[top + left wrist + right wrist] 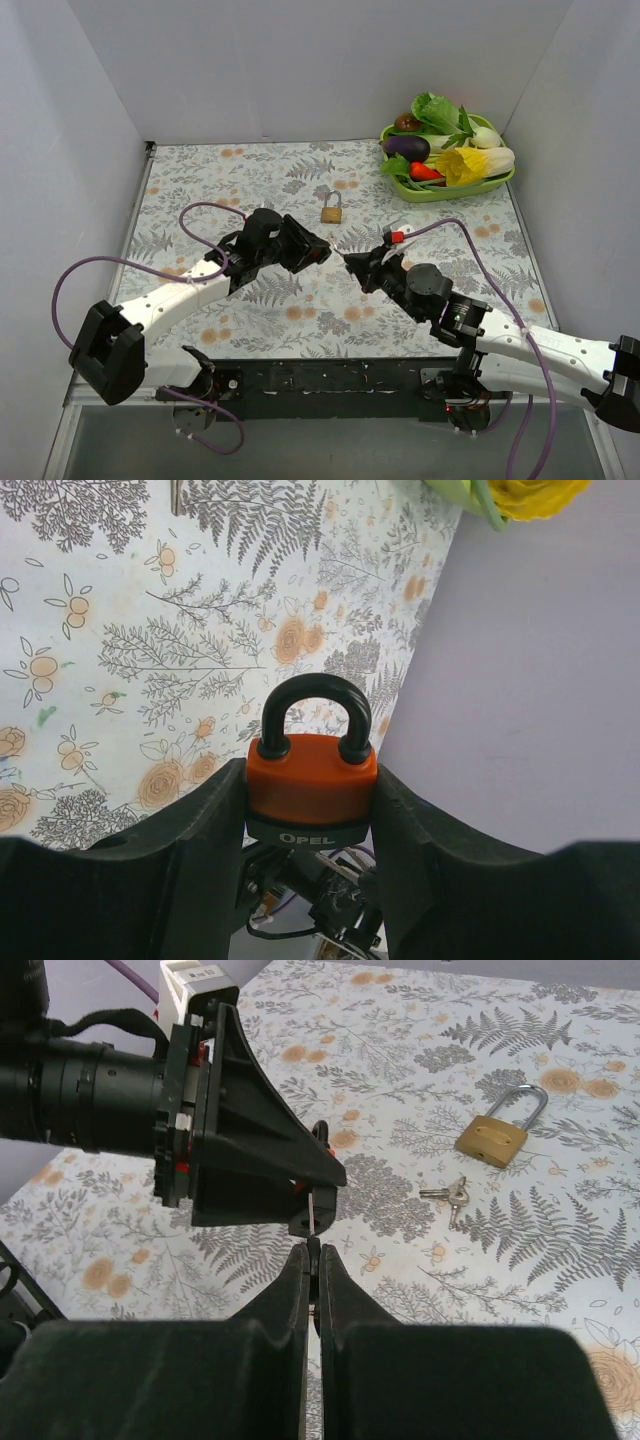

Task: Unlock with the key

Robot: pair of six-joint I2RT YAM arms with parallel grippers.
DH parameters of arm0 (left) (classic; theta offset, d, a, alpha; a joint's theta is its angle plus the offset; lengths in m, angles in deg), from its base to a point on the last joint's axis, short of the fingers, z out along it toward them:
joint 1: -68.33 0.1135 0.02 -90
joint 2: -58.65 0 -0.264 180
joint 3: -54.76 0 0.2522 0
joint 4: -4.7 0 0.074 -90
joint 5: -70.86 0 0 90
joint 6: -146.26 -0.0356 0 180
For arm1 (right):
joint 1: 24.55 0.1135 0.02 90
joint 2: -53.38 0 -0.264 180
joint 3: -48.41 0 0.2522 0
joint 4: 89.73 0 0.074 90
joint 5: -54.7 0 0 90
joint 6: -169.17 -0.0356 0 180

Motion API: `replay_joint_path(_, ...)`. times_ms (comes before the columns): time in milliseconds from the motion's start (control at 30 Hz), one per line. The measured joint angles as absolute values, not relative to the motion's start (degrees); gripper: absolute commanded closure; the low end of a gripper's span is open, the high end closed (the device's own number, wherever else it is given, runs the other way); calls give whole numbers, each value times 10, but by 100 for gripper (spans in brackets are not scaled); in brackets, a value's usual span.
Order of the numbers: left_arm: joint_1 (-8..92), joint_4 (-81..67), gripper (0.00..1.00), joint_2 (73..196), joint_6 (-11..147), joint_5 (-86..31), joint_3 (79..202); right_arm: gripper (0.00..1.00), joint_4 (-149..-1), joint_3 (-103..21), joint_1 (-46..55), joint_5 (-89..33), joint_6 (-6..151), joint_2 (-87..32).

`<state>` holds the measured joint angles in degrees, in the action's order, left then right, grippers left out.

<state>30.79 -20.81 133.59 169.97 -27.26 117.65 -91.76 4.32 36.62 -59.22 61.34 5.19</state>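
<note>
The left claw stood partly spread and clamped on an orange padlock. One black finger pressed each side of the body, and the black shackle stood clear above the fingertips. In the top view this claw hung above the middle of the desk, reaching toward 3 o'clock. The right claw faced it from close by, reaching toward 10 o'clock. Its fingers were pressed together on a thin key, and the blade's tip stood at the underside of the padlock. Whether it had entered the keyway could not be told.

The desk wore a cloth printed with grey ferns and orange flowers. A brass padlock lay flat at 12 o'clock from the two claws, apart from both, with a small pair of keys just beside it. A green tray of toy vegetables filled the far corner at 2 o'clock.

Pale walls closed the desk at 9, 12 and 3 o'clock. Bare cloth lay open toward 10 o'clock and along the near edge.
</note>
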Motion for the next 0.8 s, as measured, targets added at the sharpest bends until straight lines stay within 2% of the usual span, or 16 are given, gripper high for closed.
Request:
replay_joint_path(200,288,-138,100,1272,1705,-229,1120,99,-911,6,451,-682,605,26)
replay_joint_path(400,288,-60,100,1272,1707,-212,1110,99,-920,12,484,-748,595,-6)
replay_joint_path(800,288,3,100,1297,1707,-216,1110,99,-1105,105,485,-830,672,-9)
